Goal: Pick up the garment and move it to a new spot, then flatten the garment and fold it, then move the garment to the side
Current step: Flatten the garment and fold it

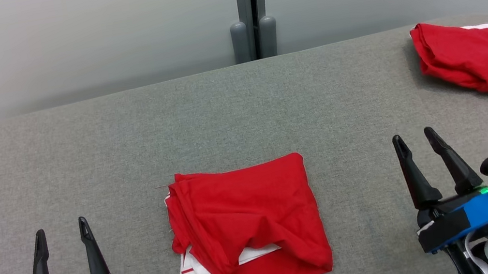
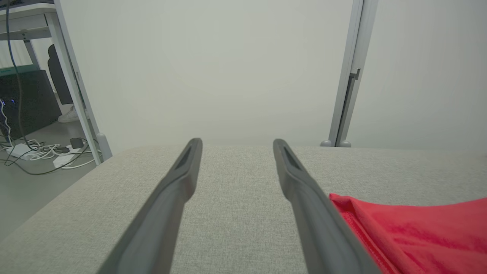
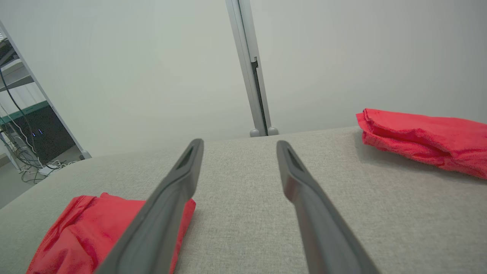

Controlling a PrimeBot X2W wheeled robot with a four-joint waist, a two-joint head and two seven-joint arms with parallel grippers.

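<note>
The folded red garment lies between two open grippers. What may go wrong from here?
1. The folded garment has loose layers, white showing at its near edge; gripping one layer may undo the fold.
2. A second garment lies far right on the table; moving this one there may disturb it.

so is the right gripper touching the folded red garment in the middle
No, the right gripper is open, with bare grey table between it and the folded red garment.
</note>
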